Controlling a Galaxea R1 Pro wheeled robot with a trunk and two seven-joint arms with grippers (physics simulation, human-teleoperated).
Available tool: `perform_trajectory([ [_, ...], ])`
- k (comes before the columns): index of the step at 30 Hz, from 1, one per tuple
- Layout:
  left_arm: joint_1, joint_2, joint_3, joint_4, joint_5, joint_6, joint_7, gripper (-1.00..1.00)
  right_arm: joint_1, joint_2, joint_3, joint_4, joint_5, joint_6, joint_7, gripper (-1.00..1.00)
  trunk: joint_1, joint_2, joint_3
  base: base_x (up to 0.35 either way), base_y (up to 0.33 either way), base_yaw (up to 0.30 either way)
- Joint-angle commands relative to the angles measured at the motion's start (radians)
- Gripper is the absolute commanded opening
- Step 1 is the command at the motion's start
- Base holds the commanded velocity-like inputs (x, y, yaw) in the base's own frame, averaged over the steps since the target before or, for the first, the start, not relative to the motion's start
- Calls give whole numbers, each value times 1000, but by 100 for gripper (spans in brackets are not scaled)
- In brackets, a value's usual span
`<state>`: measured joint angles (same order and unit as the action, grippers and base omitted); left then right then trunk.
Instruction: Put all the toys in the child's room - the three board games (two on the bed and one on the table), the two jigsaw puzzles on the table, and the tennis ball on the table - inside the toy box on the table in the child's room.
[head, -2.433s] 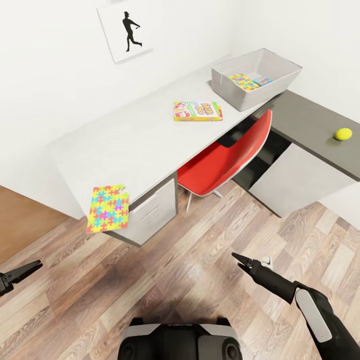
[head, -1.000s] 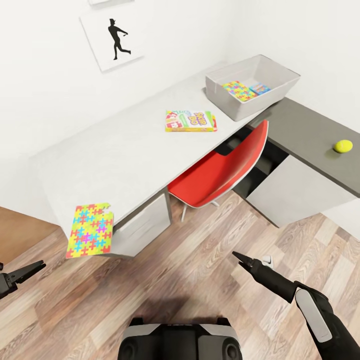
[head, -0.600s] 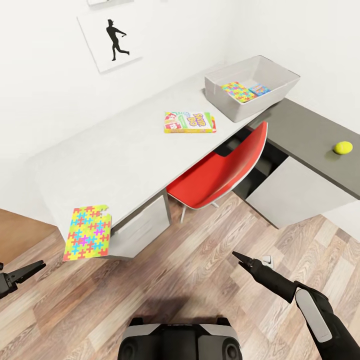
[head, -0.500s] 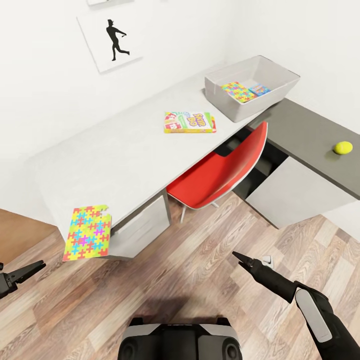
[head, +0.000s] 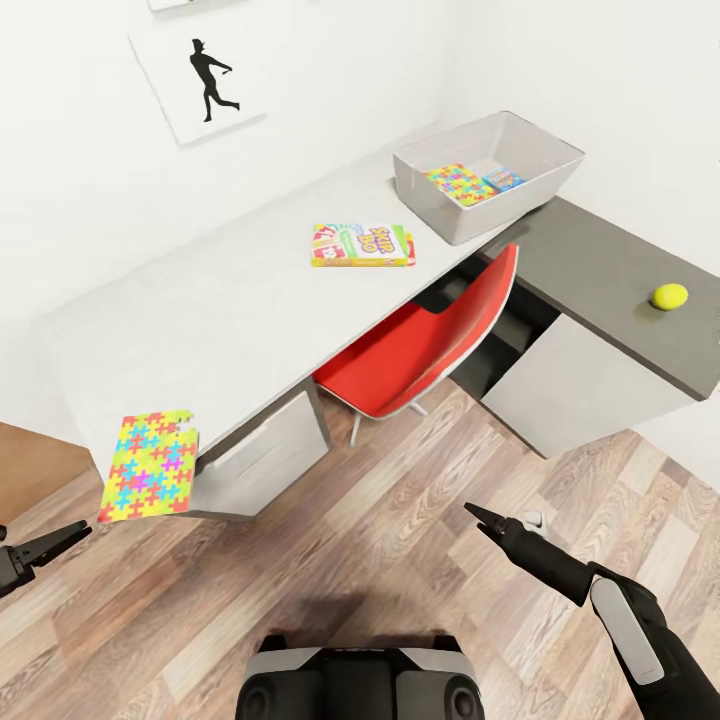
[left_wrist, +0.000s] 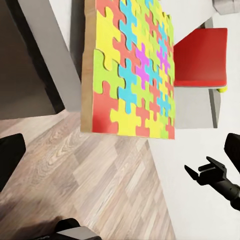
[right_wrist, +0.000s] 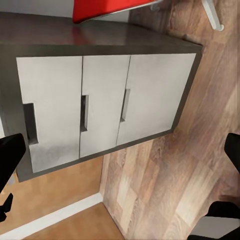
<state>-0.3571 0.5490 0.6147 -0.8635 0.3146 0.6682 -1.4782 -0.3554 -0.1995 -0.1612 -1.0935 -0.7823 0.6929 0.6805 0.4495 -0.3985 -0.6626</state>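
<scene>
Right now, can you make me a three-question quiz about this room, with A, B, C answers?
1. Where is the tennis ball?
A. on the lower dark grey part of the table
B. in the toy box
C. on the floor

2. What colour is the chair?
A. blue
B. red
C. green

3. How does the jigsaw puzzle at the table's near corner lie?
A. standing upright
B. flat in the middle
C. flat, sticking out past the edge

Answers: 1 A, the ball sits alone on the dark top. 2 B, its seat and back are red. 3 C, part of it hangs over the floor in the head view.
</scene>
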Motion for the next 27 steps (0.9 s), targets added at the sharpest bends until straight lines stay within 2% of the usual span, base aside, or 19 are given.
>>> perform_trajectory([
  [1,0,0,0,0,0,11,-4,100,0,0,-1,0,-4,7,1,100,1,-1,-1,0,-58,0],
  [23,0,1,0,0,0,73,-4,100,0,0,-1,0,-3,7,1,100,1,-1,-1,0,-10,0],
  [27,0,1,0,0,0,78,-4,100,0,0,-1,0,-4,7,1,100,16,-29,-14,0,0,0],
])
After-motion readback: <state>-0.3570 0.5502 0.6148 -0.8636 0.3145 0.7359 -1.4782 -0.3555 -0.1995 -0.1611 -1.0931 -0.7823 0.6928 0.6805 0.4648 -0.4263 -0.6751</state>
